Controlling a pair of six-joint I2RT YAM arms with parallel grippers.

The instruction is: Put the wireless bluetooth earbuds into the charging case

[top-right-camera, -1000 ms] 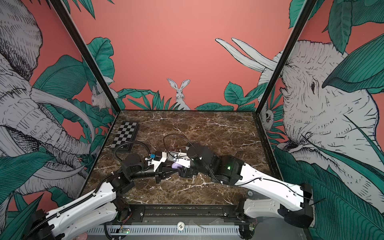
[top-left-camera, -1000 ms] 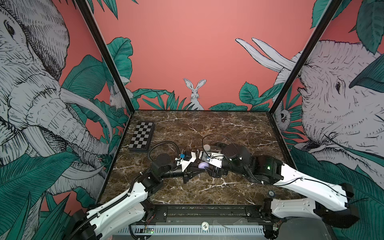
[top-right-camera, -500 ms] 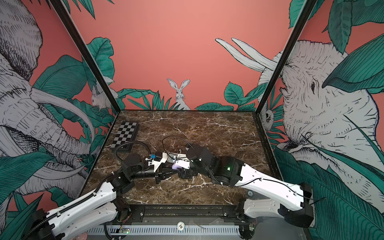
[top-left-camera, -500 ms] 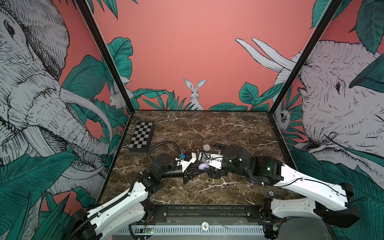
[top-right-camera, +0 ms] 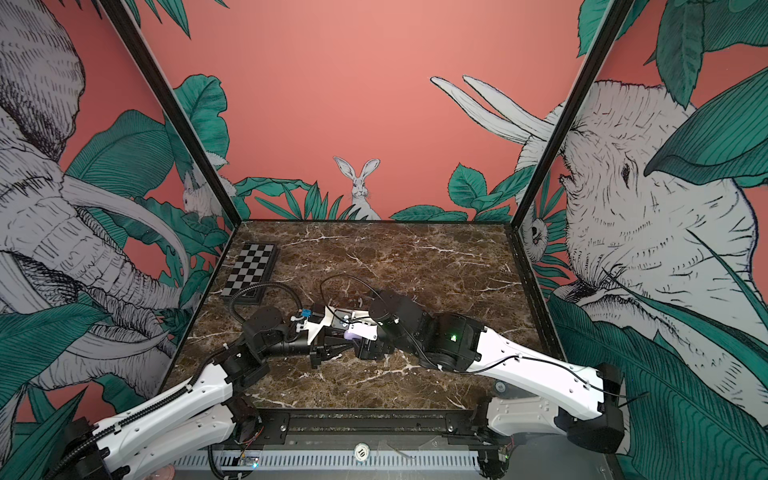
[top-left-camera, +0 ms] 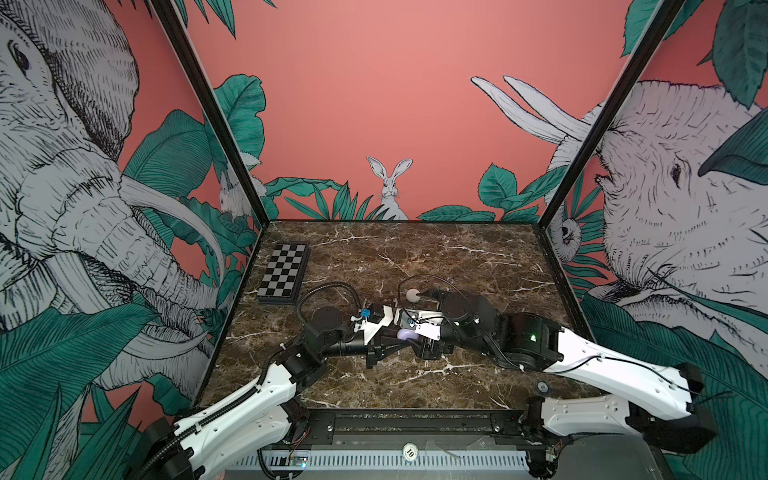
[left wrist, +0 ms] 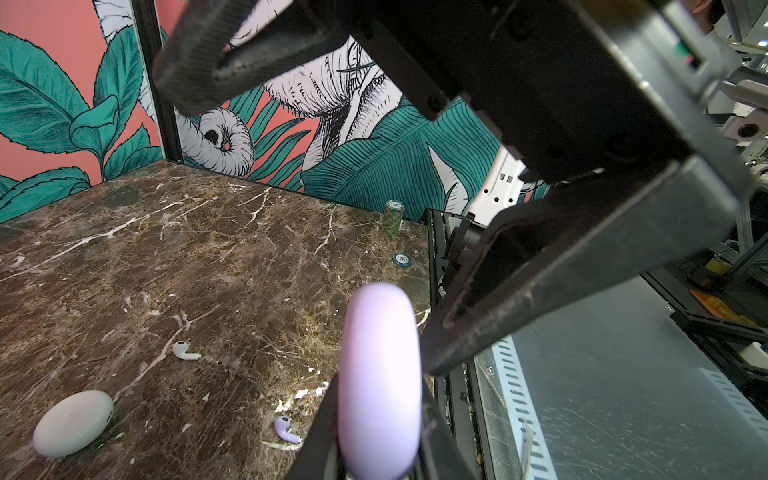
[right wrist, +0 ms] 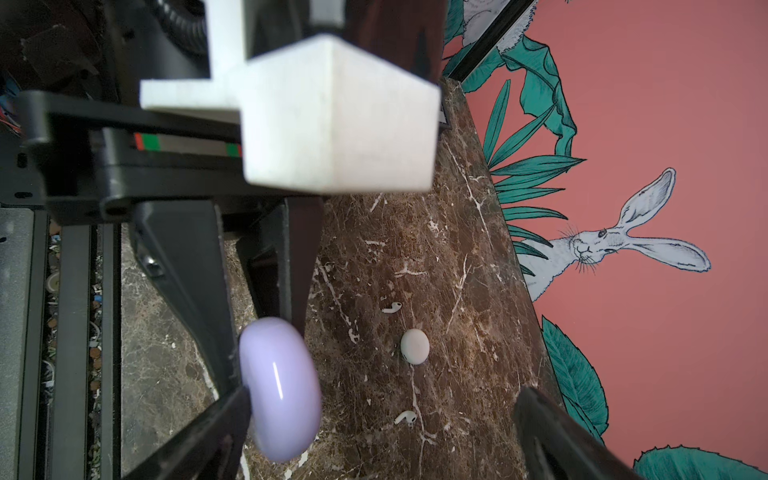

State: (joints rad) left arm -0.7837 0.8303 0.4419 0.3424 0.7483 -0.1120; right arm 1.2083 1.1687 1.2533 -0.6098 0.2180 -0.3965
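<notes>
While the tabletop (top-left-camera: 457, 257) bears the rest, the left fingers (right wrist: 183, 282) clamp the lilac case (right wrist: 280, 388). The right fingers (right wrist: 552, 436), spread wide and empty beside that case, should catch its lid squarely. The white case (right wrist: 414, 345) and earbuds (right wrist: 405, 417) lie beyond it.

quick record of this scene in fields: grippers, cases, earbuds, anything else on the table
left gripper: shut on the lilac case, gripped on edge
right gripper: open wide, one finger close beside the lilac case
lilac case: looks closed
white case: closed, lying on the table
white earbuds: two, loose on the table, one each side of the white case
lilac earbud: one seen, loose on the table
checkerboard: back left of the table
</notes>
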